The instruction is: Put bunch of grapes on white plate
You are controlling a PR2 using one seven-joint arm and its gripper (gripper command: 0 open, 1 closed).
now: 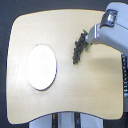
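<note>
Bunch of grapes (79, 48) lying right of the white plate (41, 67) on the worktop (90, 90); likely light, soft, floppy; best pinched near the stem; end effector (90, 36) touching its far end, opening impossible to tell.

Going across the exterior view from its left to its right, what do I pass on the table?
White plate → bunch of grapes → gripper, reaching in from the upper right at the top of the bunch.

The gripper (88, 38) is touching the bunch of grapes (79, 49) on the wooden table (75, 95), apart from the white plate (41, 67).
</note>
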